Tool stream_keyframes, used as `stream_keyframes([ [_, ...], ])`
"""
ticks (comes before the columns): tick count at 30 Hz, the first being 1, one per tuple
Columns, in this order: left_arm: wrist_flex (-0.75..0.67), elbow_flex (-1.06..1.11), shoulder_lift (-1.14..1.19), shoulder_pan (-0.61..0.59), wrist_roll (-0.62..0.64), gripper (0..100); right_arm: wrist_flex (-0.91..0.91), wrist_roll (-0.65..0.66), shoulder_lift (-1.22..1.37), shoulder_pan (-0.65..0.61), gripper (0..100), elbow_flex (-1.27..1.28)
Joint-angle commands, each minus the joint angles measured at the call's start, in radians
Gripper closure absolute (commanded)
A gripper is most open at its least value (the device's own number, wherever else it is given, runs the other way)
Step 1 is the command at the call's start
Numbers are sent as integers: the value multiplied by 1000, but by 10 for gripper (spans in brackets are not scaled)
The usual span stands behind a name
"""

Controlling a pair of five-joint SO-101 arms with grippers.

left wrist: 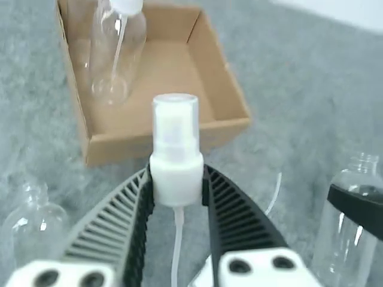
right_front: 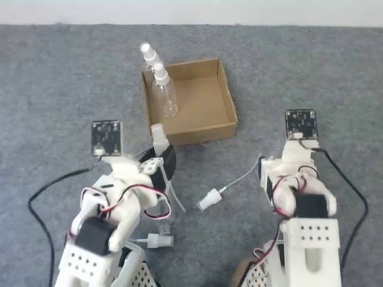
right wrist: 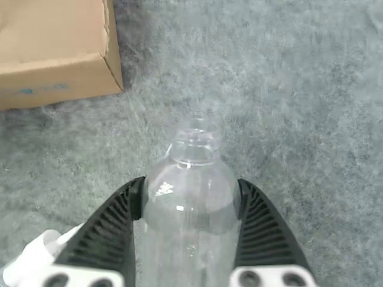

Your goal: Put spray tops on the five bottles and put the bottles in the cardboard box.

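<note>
My left gripper (left wrist: pixel 176 176) is shut on a white spray top (left wrist: pixel 175 149), held upright with its dip tube hanging down, just in front of the cardboard box (left wrist: pixel 224 89). The same gripper (right_front: pixel 160 156) sits at the box's near left corner (right_front: pixel 197 128). My right gripper (right wrist: pixel 190 186) is shut on a clear bottle (right wrist: pixel 191 197) with an open neck, standing upright over the carpet. Two capped bottles (right_front: pixel 161 84) stand along the box's left wall. An uncapped bottle (left wrist: pixel 27 218) stands beside my left gripper.
Two loose spray tops lie on the grey carpet between the arms, one (right_front: pixel 209 198) in the middle and one (right_front: pixel 160 240) nearer my left arm's base. The bottle (left wrist: pixel 353 215) held by the right arm stands off to the side of my left gripper.
</note>
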Motion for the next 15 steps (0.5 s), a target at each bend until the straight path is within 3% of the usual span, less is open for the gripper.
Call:
stream_keyframes([
  [1,-66,28,-120,-29,5,989,-24,-5,-116,-42,980,26],
  [7,-114,70,-206,-120,6,989,-25,-5,-257,-117,981,91],
  [15,-117,114,-344,-126,6,989,-39,-5,-361,-170,980,150],
])
